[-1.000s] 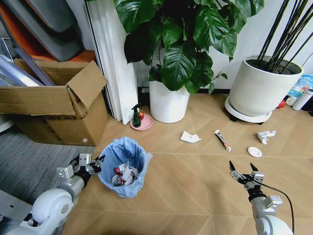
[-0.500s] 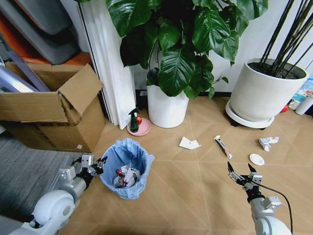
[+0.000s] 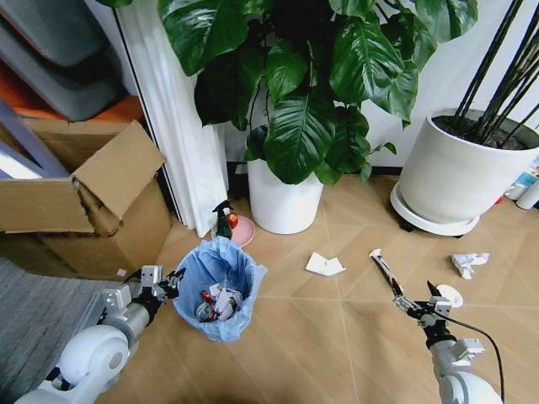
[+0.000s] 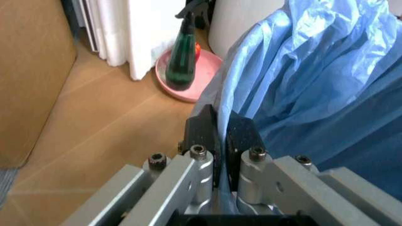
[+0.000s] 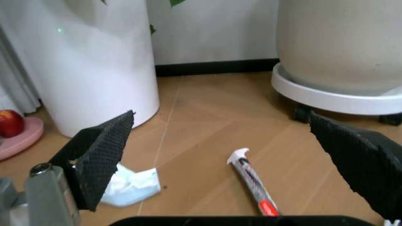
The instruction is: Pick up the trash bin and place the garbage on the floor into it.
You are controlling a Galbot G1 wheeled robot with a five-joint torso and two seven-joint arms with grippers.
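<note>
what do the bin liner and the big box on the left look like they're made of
Bin liner: thin light-blue plastic film, apparently; it crinkles and shines slightly, pinched in the left pincer. Box: matte brown cardboard, probably corrugated, with a bent-open flap.

Left end effector [image 3: 166,283] pinched closed low at left, right end effector [image 3: 418,300] spread wide, low at right

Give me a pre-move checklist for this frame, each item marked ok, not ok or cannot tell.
1. Left gripper shut on the trash bin liner: ok.
2. Bin off the floor: cannot tell.
3. Right gripper open and holding nothing: ok.
4. Stick wrapper lying ahead between its fingers: ok.
5. All scraps binned: not ok; white paper, crumpled piece and white disc lie loose.
</note>
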